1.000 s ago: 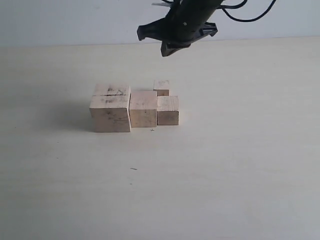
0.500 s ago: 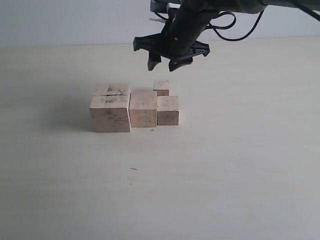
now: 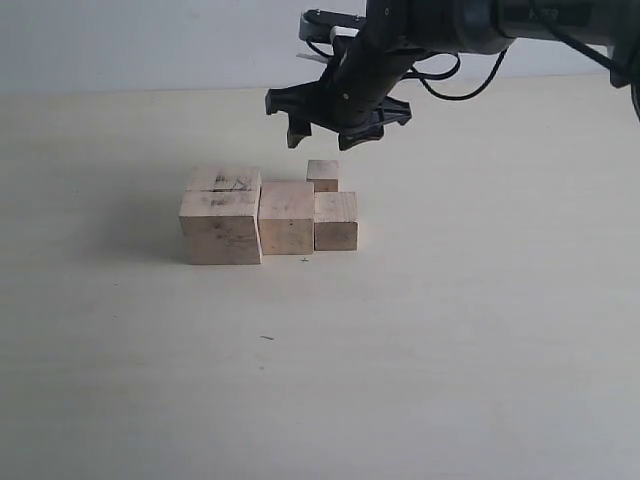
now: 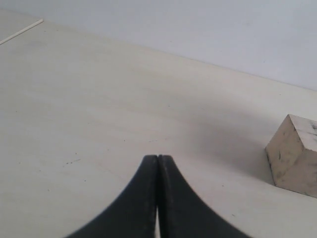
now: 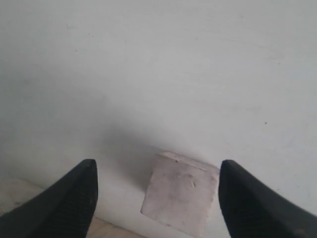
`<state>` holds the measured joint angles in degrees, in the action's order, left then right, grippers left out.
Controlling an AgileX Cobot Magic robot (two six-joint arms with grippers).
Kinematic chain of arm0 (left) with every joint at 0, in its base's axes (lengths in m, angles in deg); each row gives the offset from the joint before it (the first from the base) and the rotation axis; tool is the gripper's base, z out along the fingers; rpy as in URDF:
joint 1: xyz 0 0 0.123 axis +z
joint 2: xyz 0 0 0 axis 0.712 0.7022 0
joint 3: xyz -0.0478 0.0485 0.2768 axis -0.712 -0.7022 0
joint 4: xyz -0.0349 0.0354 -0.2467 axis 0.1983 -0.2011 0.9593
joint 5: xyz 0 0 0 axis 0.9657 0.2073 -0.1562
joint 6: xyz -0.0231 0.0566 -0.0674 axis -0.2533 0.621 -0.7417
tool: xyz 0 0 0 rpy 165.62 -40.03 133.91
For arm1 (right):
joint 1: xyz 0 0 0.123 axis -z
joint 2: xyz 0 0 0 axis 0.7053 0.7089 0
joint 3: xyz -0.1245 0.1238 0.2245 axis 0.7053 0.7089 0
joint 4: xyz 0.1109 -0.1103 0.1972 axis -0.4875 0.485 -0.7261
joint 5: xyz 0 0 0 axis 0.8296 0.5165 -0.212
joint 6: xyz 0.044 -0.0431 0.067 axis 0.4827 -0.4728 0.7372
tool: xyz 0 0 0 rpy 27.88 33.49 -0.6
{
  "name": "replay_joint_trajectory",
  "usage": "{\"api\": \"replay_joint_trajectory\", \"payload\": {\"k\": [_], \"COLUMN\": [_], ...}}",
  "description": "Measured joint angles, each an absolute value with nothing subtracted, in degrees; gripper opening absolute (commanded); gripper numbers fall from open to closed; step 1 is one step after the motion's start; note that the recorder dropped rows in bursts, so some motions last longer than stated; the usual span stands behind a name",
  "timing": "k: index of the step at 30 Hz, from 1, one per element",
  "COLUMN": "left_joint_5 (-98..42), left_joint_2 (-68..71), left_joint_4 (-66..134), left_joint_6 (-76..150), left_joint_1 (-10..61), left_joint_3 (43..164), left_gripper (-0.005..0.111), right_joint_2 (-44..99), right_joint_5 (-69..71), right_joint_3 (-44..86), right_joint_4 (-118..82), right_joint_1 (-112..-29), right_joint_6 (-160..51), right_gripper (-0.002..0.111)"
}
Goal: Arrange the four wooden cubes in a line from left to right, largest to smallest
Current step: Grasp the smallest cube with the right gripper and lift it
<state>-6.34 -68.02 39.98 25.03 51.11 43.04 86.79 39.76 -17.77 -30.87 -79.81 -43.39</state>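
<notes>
Four pale wooden cubes sit together on the table. The largest cube [image 3: 222, 222], with dark scribbles on top, is leftmost. A mid-size cube [image 3: 287, 216] touches its right side, and a smaller cube [image 3: 336, 220] follows. The smallest cube [image 3: 323, 175] lies behind that row. My right gripper [image 3: 328, 135] hangs open just above the smallest cube [image 5: 181, 193], one finger to each side, not touching. My left gripper [image 4: 158, 157] is shut on nothing; one corner of a cube [image 4: 294, 154] shows beside it. The left arm is out of the exterior view.
The pale table [image 3: 450, 330] runs wide around the cubes. A light wall [image 3: 150, 45] rises behind the table's far edge. Black cables [image 3: 470, 80] trail from the right arm.
My right gripper has come down and slightly left, from high over the table to just above the smallest cube. The cubes have not moved.
</notes>
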Motion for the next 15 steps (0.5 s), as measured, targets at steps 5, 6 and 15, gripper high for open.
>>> {"api": "replay_joint_trajectory", "payload": {"k": [5,6,15], "left_joint_5": [-6.3,-6.3,-6.3], "left_joint_2": [-68.0,-68.0,-68.0], "left_joint_4": [40.0,40.0,40.0], "left_joint_6": [25.0,25.0,25.0], "left_joint_1": [51.1,51.1,51.1], "left_joint_3": [43.0,43.0,43.0], "left_gripper": [0.000,0.000,0.000], "right_joint_2": [89.1,89.9,90.9], "right_joint_5": [39.2,39.0,37.3], "right_joint_3": [-17.8,-17.8,-17.8], "right_joint_4": [-30.4,-29.8,-28.8], "right_joint_1": [-79.8,-79.8,-79.8], "right_joint_6": [-39.5,-38.7,-37.1], "right_gripper": [0.065,0.065,0.043]}}
